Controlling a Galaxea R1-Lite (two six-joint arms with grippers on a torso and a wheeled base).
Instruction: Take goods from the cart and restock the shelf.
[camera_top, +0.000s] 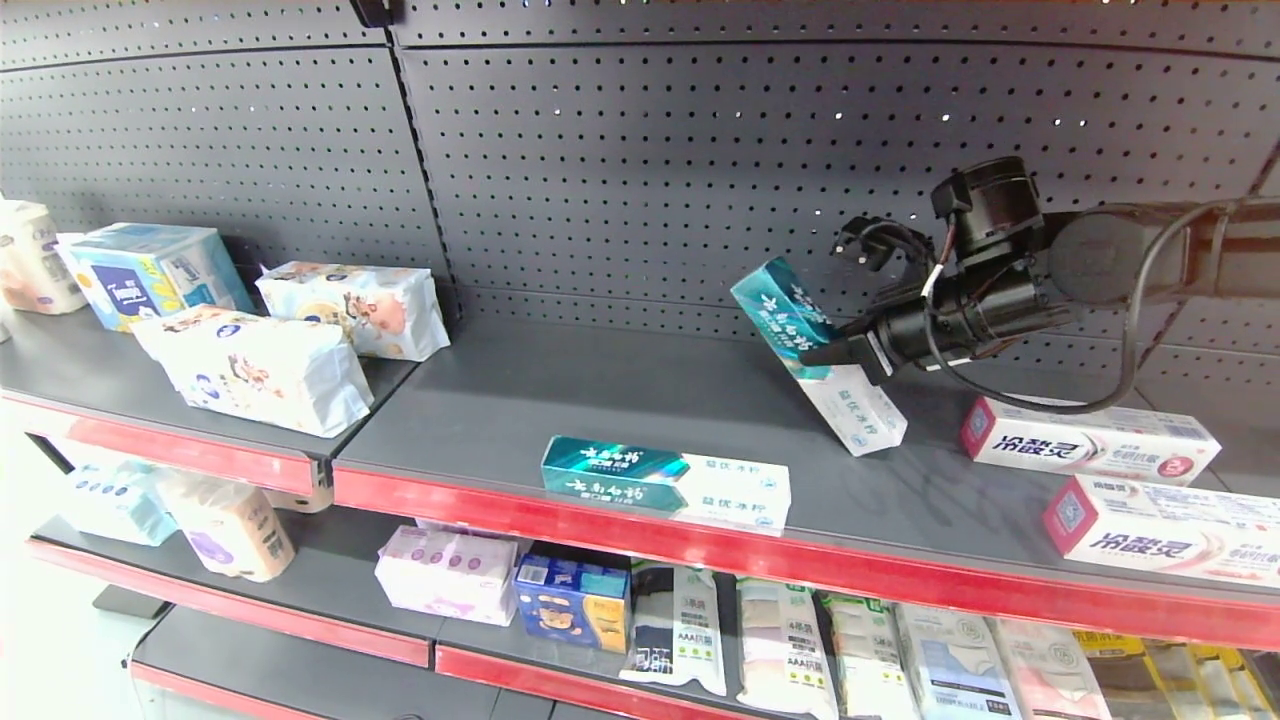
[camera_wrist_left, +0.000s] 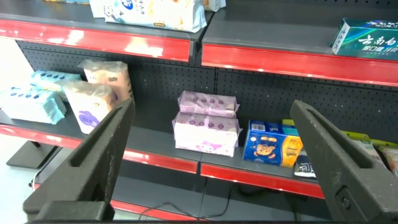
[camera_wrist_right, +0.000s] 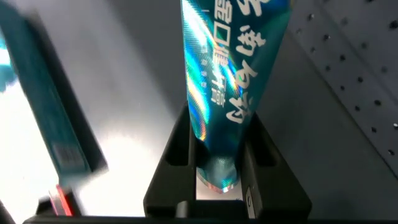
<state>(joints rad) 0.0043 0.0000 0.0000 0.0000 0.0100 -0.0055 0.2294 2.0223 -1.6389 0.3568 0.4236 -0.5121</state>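
Note:
My right gripper (camera_top: 822, 352) is shut on a teal-and-white toothpaste box (camera_top: 815, 352), held tilted with its white end resting on the grey shelf (camera_top: 620, 390). In the right wrist view the box (camera_wrist_right: 233, 81) stands clamped between both black fingers (camera_wrist_right: 177, 149). A second, matching toothpaste box (camera_top: 665, 482) lies flat at the shelf's front edge, and shows as a teal bar (camera_wrist_right: 53, 118) beside the held one. My left gripper (camera_wrist_left: 211, 155) is open with nothing between its fingers, lower down in front of the shelves below.
Two red-and-white toothpaste boxes (camera_top: 1090, 440) (camera_top: 1165, 530) lie at the shelf's right. Tissue packs (camera_top: 260, 365) crowd the left section. A perforated back panel (camera_top: 700, 150) stands behind. The lower shelf holds tissue packs (camera_wrist_left: 208, 121), a blue box (camera_wrist_left: 273, 143) and hanging packets (camera_top: 780, 645).

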